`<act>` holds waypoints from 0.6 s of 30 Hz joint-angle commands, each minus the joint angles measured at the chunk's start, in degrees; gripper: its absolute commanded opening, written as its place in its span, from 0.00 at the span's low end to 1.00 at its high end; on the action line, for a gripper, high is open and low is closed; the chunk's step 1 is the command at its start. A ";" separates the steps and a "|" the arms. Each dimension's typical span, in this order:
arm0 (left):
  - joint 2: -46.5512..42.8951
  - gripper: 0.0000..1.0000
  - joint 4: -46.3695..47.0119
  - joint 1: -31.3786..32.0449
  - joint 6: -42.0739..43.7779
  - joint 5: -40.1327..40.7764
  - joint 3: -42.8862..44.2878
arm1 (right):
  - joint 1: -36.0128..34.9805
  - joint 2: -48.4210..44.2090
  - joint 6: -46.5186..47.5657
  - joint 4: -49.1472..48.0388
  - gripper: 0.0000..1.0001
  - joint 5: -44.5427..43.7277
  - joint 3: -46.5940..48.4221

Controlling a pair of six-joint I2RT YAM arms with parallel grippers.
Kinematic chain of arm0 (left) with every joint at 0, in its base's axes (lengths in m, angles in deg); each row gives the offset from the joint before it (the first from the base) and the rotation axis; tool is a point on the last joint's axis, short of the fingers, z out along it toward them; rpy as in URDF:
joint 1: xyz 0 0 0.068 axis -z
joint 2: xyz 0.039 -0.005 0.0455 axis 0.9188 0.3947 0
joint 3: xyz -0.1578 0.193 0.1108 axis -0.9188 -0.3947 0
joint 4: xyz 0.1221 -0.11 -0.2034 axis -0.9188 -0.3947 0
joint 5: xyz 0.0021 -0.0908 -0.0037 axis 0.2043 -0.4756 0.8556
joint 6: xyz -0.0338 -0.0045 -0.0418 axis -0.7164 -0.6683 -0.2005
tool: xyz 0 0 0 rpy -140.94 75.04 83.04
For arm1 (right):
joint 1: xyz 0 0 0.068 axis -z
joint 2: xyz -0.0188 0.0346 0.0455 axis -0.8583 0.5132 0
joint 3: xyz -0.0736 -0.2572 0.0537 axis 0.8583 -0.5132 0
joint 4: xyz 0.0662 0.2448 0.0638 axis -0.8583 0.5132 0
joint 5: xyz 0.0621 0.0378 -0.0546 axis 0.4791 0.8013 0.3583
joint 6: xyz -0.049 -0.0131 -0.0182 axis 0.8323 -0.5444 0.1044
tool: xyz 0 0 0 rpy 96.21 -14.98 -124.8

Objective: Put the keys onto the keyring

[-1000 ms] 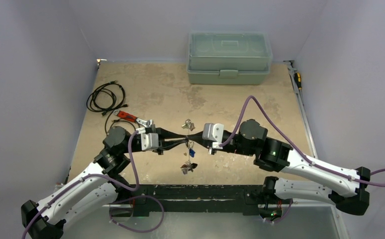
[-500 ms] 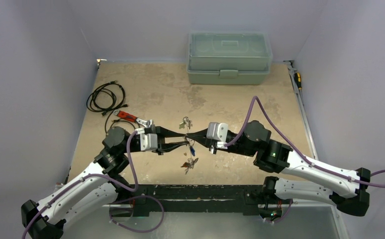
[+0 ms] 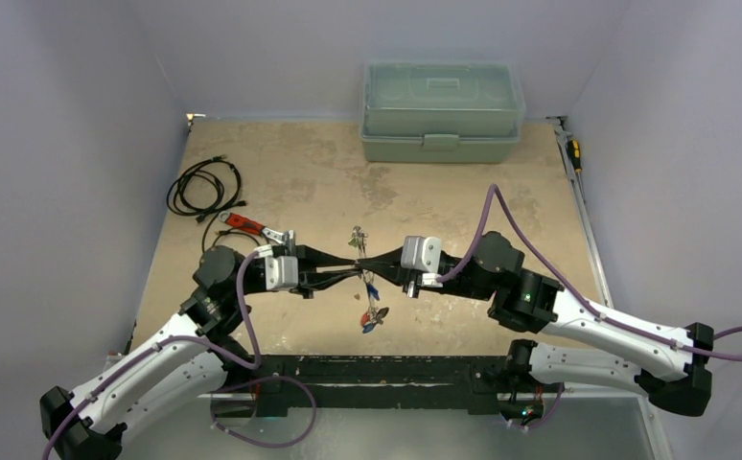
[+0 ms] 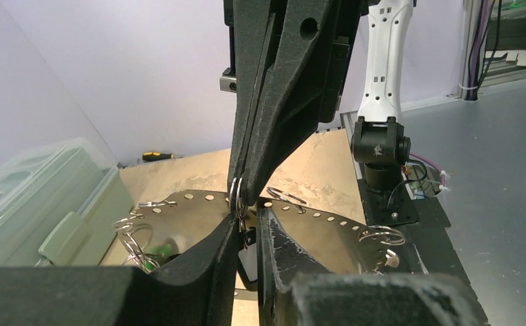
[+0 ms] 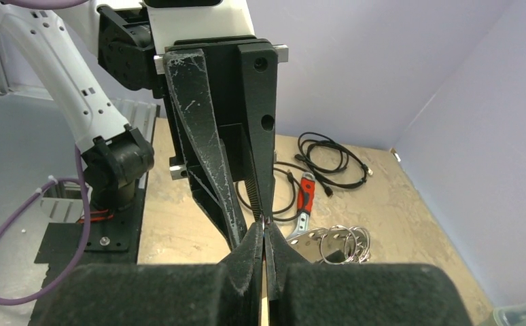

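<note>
Far left of table point(image 3: 281, 163): coiled black cable point(image 3: 204, 187). Red-handled wrench point(image 3: 250, 224) just beside it, nearer centre.

Left gripper point(image 4: 247, 227): reaches in toward the middle, raised off the table. Jaws drawn to a narrow slit, pinching thin metal. This looks like the lower part of the keyring point(image 4: 236, 192), though the fingers hide most of it.

Centre: keyring held in the air between the two sets of fingertips, which meet nose to nose. Keys point(image 3: 372, 316) hang in a bunch just below that meeting point, blue and red tags showing. They are on the near side of both grippers and well clear of the wrench. Second bunch of keys point(image 3: 358, 237) hangs in the air just beyond the grippers, rings fanned out.

Right gripper point(image 5: 264, 234): comes in from the opposite side. Jaws pressed together, tips nipping the silvery loop of the keyring.

Back right: pale green toolbox point(image 3: 442, 110), lid down, against the rear wall.
</note>
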 commanded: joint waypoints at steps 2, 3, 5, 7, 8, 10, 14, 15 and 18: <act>-0.64 0.13 2.81 0.17 -1.42 -0.02 0.75 | 0.08 0.08 -1.08 -4.87 0.00 2.31 0.53; -0.72 0.13 2.81 0.21 -1.43 0.02 0.74 | 0.08 0.09 -1.10 -4.86 0.00 2.42 0.54; -0.81 0.14 2.81 0.18 -1.51 0.05 0.73 | 0.08 0.25 -1.21 -4.67 0.00 2.62 0.52; -0.97 0.14 2.90 0.21 -1.47 0.09 0.65 | 0.08 0.47 -1.30 -4.55 0.00 2.83 0.46; -1.07 0.14 2.98 0.19 -1.51 0.14 0.70 | 0.08 0.56 -1.36 -4.48 0.00 2.90 0.52; -1.25 0.14 3.28 0.13 -1.59 0.10 0.54 | 0.08 0.69 -1.45 -4.43 0.00 3.09 0.51; -1.52 0.19 3.38 0.15 -1.60 0.13 0.35 | 0.08 1.11 -1.58 -3.81 0.00 3.39 0.62; -1.52 0.19 3.42 0.19 -1.59 0.19 0.35 | 0.10 1.15 -1.65 -3.70 0.00 3.41 0.61; -1.50 0.06 3.30 0.21 -1.60 0.16 0.41 | 0.08 0.84 -1.71 -3.81 0.00 3.21 0.45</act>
